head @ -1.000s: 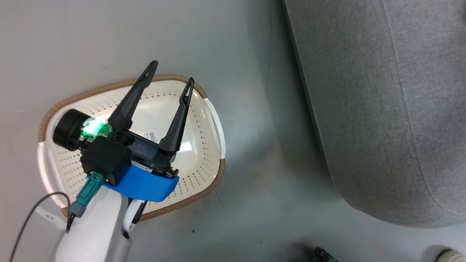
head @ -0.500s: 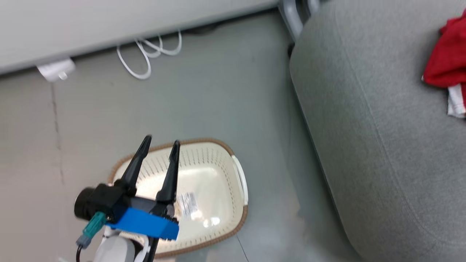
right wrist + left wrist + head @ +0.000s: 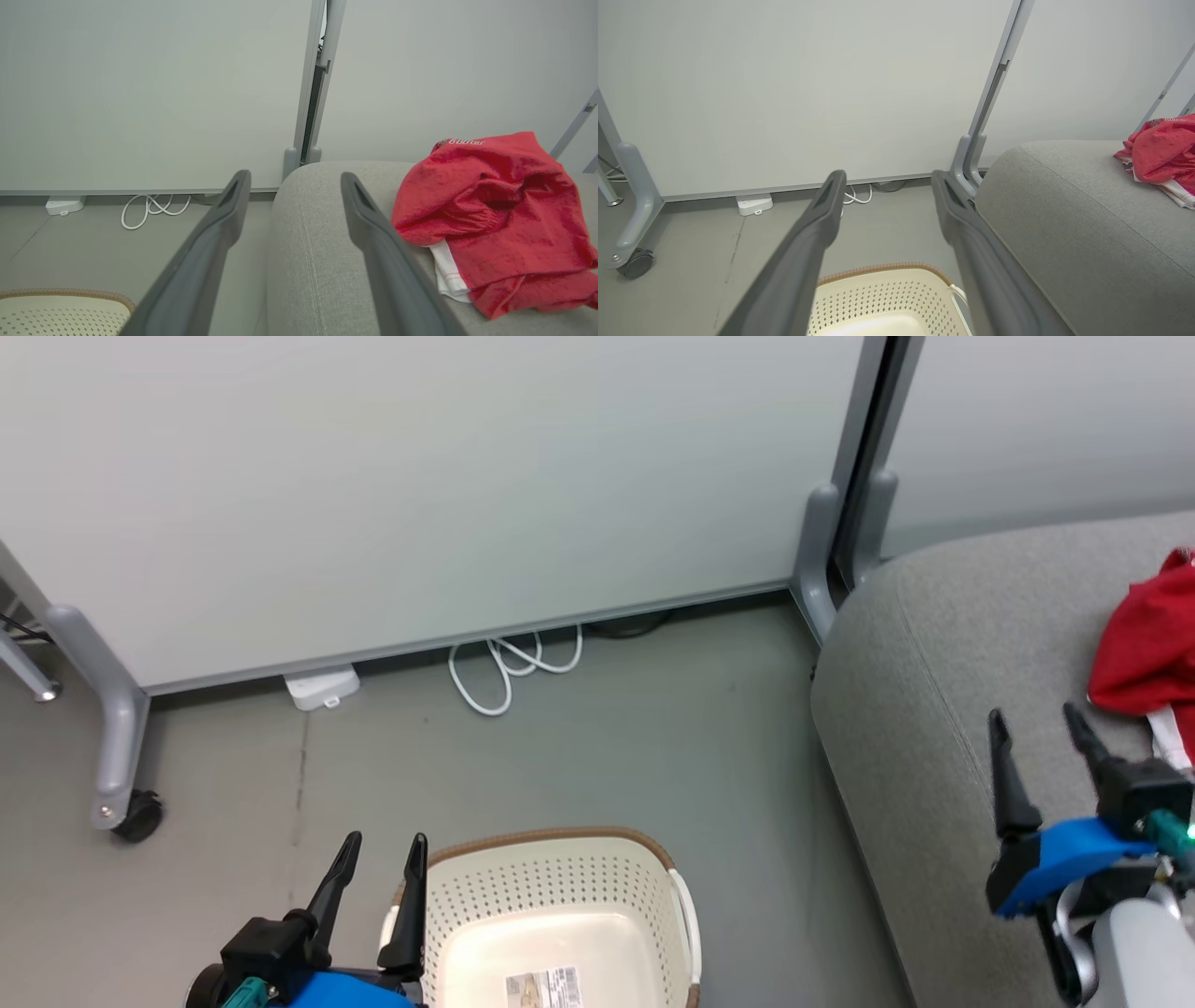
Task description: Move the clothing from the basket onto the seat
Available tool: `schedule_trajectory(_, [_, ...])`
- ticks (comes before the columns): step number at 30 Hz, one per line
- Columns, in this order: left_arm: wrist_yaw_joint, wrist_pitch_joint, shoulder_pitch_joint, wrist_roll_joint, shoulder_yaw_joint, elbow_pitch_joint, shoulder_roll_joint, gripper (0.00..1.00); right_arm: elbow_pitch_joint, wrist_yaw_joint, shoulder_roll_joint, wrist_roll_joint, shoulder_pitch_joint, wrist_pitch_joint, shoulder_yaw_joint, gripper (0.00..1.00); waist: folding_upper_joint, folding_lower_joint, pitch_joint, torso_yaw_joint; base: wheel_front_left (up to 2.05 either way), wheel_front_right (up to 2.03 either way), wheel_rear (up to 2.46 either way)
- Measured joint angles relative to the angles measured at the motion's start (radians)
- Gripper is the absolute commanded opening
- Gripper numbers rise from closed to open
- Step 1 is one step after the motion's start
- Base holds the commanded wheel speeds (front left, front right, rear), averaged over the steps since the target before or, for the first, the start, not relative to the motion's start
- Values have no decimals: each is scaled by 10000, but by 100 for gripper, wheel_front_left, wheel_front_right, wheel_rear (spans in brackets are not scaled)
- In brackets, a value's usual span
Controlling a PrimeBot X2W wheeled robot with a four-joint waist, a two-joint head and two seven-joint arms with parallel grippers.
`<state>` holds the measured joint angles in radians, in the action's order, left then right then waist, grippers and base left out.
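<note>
Left end effector (image 3: 386, 842) and right end effector (image 3: 1034, 714) wide open, empty — clothing (image 3: 1144, 653) sits on seat (image 3: 934, 709) right of the latter, basket (image 3: 551, 887) looks bare; probably done, verify basket.

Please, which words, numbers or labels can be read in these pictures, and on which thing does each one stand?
No text can be read for certain.
Sticker on the bottom of the basket: printed lines, too small to read.
White lettering at the upper edge of the red clothing lying on the seat: blurred, not readable.
</note>
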<state>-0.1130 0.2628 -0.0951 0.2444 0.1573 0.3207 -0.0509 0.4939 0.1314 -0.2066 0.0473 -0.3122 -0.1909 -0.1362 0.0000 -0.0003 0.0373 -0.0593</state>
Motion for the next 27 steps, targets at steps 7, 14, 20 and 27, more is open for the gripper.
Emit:
schedule_trajectory(7, [59,0,6,-40,-278,470,13,100,-1707,0,836,-403,1641,518,487,100,0,2,-471,474,0,0,0])
schedule_trajectory(14, [58,0,-84,-180,-430,667,17,100,-2614,-2,1285,-391,2571,769,537,100,0,3,-471,600,0,0,0])
schedule_trajectory(20, [52,0,-98,-167,-441,686,17,100,-2951,-2,1444,-389,2930,945,552,100,0,4,-502,609,0,0,0])
schedule_trajectory(27, [52,0,-108,-127,-339,734,19,100,-3162,-2,1492,-387,2975,1083,468,100,0,3,-533,585,0,0,0])
